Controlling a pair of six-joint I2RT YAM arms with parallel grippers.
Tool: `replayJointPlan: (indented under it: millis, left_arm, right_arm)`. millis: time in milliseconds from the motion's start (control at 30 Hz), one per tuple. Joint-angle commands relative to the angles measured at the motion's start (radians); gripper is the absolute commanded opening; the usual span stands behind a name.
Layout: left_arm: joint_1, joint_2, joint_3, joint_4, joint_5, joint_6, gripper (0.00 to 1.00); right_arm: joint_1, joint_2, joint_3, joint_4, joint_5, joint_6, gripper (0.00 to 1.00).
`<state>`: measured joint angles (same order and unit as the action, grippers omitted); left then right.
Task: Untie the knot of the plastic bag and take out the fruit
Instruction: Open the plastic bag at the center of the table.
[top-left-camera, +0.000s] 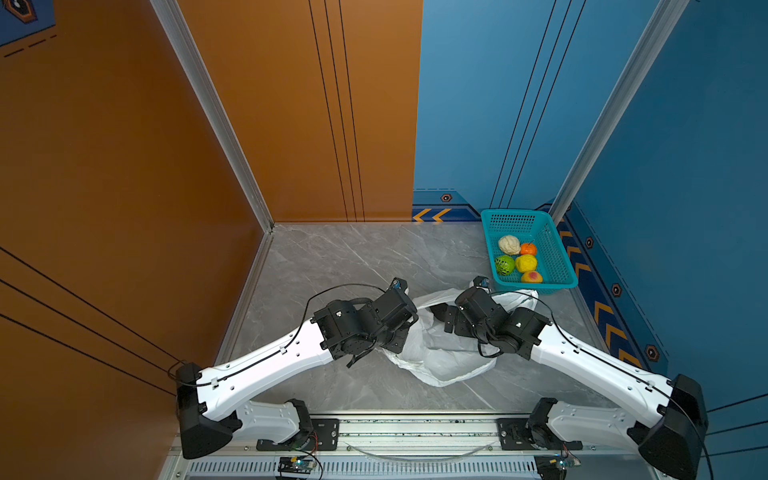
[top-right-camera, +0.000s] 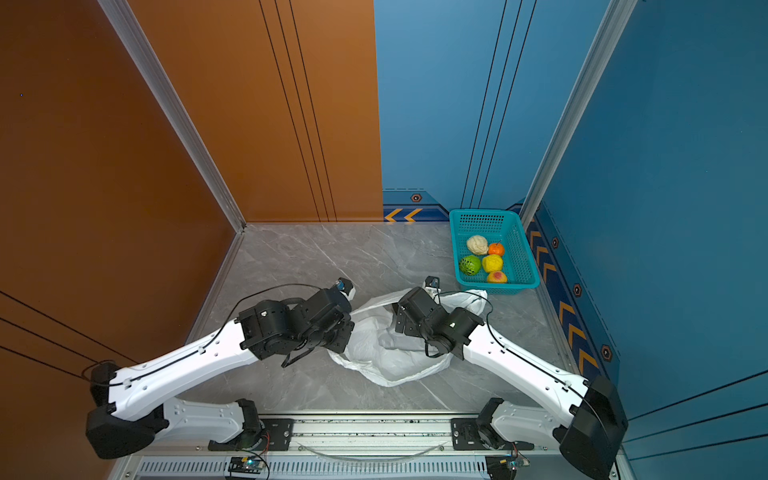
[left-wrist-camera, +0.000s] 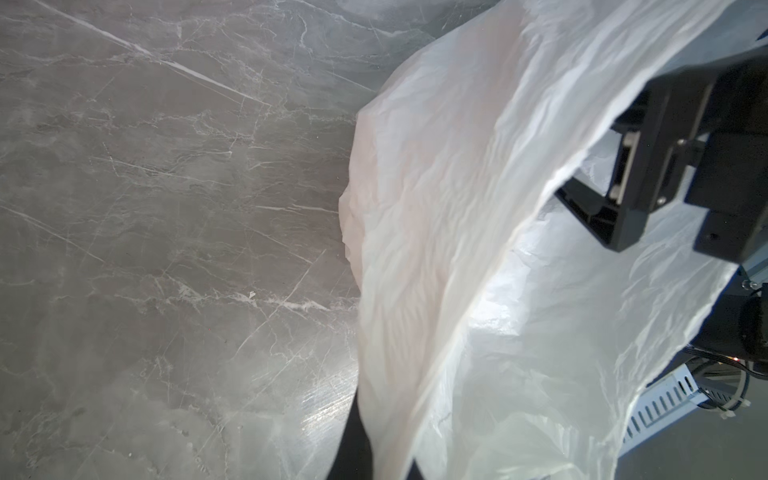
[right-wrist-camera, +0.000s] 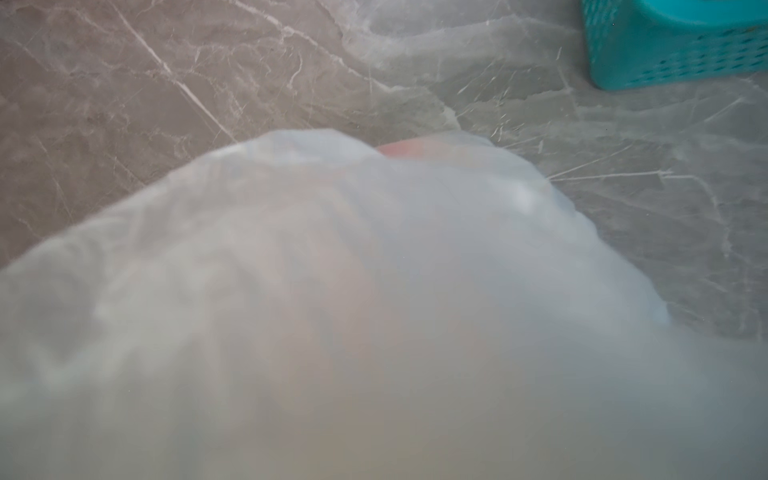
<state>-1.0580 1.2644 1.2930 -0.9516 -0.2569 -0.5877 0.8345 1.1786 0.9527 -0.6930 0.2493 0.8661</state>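
Observation:
The white plastic bag (top-left-camera: 440, 361) lies crumpled mid-table between both arms, its mouth gaping; the knot is out of view. My left gripper (left-wrist-camera: 384, 465) is shut on a fold of the bag's rim (left-wrist-camera: 457, 208). At the mouth, my right gripper (top-left-camera: 441, 319) stands open with its fingers apart and nothing between them. In the right wrist view the bag's film (right-wrist-camera: 332, 291) covers most of the picture, and a reddish fruit (right-wrist-camera: 405, 148) shows faintly through it. Several fruit sit in the teal basket: cream (top-left-camera: 508, 244), orange (top-left-camera: 528, 249), green (top-left-camera: 504, 264), yellow (top-left-camera: 526, 263), peach (top-left-camera: 531, 276).
The teal basket (top-left-camera: 557, 249) stands at the back right against the blue wall, just beyond the bag. An orange wall bounds the left side of the grey marble table (top-left-camera: 332, 257). An aluminium rail (top-left-camera: 415, 432) with the arm bases runs along the front.

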Motion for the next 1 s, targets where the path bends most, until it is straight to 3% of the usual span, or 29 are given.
replayJointPlan:
  millis: [0, 167, 467, 633, 767, 967]
  left_arm:
    - [-0.011, 0.002, 0.025, 0.011, 0.007, 0.002, 0.0]
    - [-0.012, -0.003, 0.032, 0.019, -0.005, 0.002, 0.0]
    - [-0.013, -0.022, 0.022, 0.036, 0.006, 0.003, 0.0]
    - [-0.014, -0.033, 0.004, 0.035, 0.014, -0.006, 0.0]
    - [-0.013, -0.031, -0.014, 0.034, 0.023, -0.011, 0.0]
    - [0.009, -0.025, -0.003, 0.032, 0.019, -0.019, 0.0]
  right_arm:
    - [0.035, 0.01, 0.009, -0.028, -0.075, 0.057, 0.99]
    - [0.074, 0.045, -0.052, 0.078, -0.137, 0.111, 0.98]
    - [0.006, 0.146, -0.141, 0.338, -0.175, 0.142, 0.97]
    - [0.031, 0.031, -0.216, 0.446, 0.023, 0.128, 0.99]
    - [-0.009, -0.063, -0.187, 0.361, 0.056, 0.065, 1.0]
    - [0.046, -0.208, -0.161, 0.146, -0.062, -0.005, 1.0]
